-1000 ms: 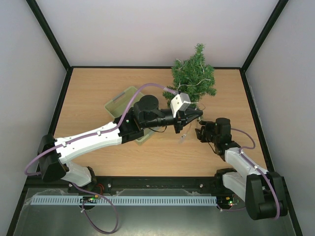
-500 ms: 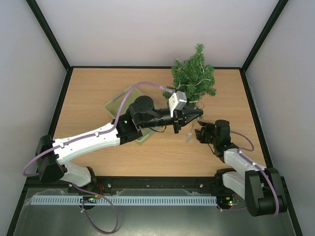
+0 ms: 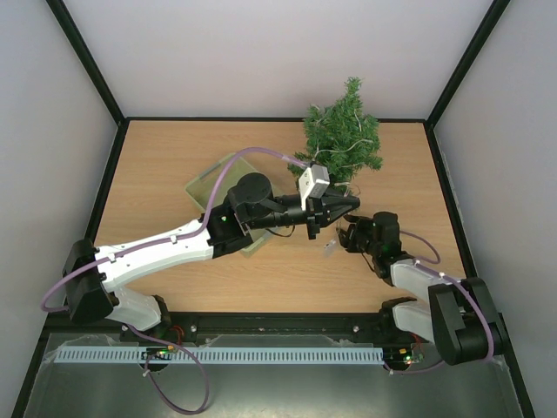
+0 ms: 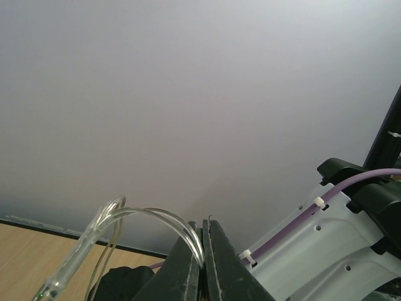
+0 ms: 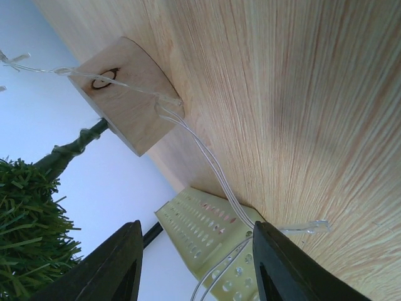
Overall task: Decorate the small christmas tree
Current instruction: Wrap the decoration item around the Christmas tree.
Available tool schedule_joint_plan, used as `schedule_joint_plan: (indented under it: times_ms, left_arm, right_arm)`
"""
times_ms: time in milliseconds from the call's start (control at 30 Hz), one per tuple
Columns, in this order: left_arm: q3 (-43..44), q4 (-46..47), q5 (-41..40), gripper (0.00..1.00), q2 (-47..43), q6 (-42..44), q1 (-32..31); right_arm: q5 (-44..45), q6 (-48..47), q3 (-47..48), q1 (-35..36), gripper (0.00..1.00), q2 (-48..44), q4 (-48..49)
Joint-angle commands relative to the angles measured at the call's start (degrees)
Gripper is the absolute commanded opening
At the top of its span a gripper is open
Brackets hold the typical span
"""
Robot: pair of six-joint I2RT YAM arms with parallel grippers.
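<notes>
The small christmas tree (image 3: pixel 341 135) stands at the table's far right on a wooden block base (image 5: pixel 125 94); its needles (image 5: pixel 28 216) fill the right wrist view's left edge. A clear light string (image 3: pixel 350 153) drapes over the tree and runs down across the table (image 5: pixel 213 164). My left gripper (image 3: pixel 348 205) hovers just in front of the tree, shut (image 4: pixel 205 227) on a loop of that string (image 4: pixel 135 213). My right gripper (image 3: pixel 346 235) is low beside it, open (image 5: pixel 197 251), with the strands passing close to its right finger (image 5: pixel 294 266). A bulb end (image 3: pixel 331 249) dangles below.
A pale green perforated basket (image 3: pixel 211 181) sits left of the tree, half hidden under my left arm; its holed wall (image 5: pixel 210 229) lies straight ahead of the right gripper. Black frame rails and grey walls border the wooden table (image 3: pixel 157 174).
My left gripper has hardly moved, still holding the string in front of the tree. My right gripper has slid left, closer to the left one. The dangling bulb end has shifted a little right.
</notes>
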Motion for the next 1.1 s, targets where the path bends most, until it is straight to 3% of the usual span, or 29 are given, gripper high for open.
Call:
schedule_joint_plan:
  times_ms: [0,133,333,533,767,833,967,1067]
  left_arm:
    - [-0.3,3.4,0.7,0.02,-1.0,-0.1,-0.4]
    - [-0.3,3.9,0.7,0.02,-0.7,-0.1,-0.5]
    - [0.0,3.8,0.4,0.02,0.1,1.3,-0.5]
    - [0.1,4.6,0.3,0.02,0.3,1.9,-0.4]
    - [-1.9,10.5,2.6,0.03,0.5,-3.0,-0.7]
    - [-2.5,11.6,3.1,0.02,0.6,-3.9,-0.7]
    - [-3.4,12.1,2.8,0.02,0.0,-4.3,-0.9]
    - [-4.1,12.3,2.5,0.03,-0.6,-4.4,-0.9]
  right_arm:
    - [0.8,2.2,-1.7,0.3,0.47,0.7,6.1]
    - [-0.7,3.0,-1.9,0.2,0.47,0.6,8.0]
    - [0.7,1.3,-2.1,0.3,0.51,-6.0,-1.8]
    - [0.3,1.4,-1.7,0.6,0.53,-7.9,-3.8]
    - [0.1,3.6,-1.8,1.1,0.52,-4.6,2.4]
    - [0.2,3.8,-2.1,1.1,0.49,-3.5,5.0]
    - [0.9,5.2,-4.2,1.1,0.32,-2.1,10.4]
    - [1.7,5.7,-4.9,1.0,0.32,-2.1,11.4]
